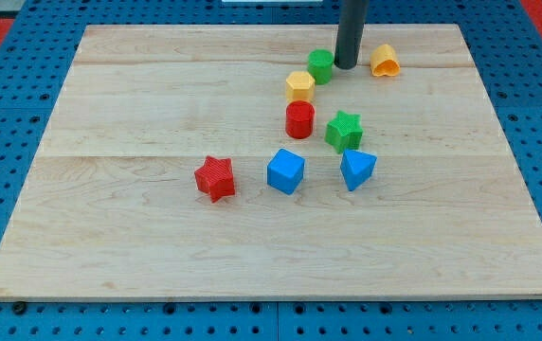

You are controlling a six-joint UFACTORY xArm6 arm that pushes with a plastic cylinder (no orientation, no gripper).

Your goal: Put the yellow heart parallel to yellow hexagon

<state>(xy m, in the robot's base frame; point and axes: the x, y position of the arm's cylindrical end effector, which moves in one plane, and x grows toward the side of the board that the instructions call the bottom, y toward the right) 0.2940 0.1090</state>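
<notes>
The yellow heart (384, 61) lies near the view's top, right of centre. The yellow hexagon (299, 85) lies to its left and a little lower, touching a green cylinder-like block (321, 64). My tip (347, 65) stands between the green block and the yellow heart, just right of the green block and a short gap left of the heart.
A red cylinder (299, 120) sits below the yellow hexagon. A green star (344, 130) is to its right. A blue cube (286, 170), a blue triangular block (357, 169) and a red star (215, 178) lie in the middle. The wooden board (110, 237) rests on blue pegboard.
</notes>
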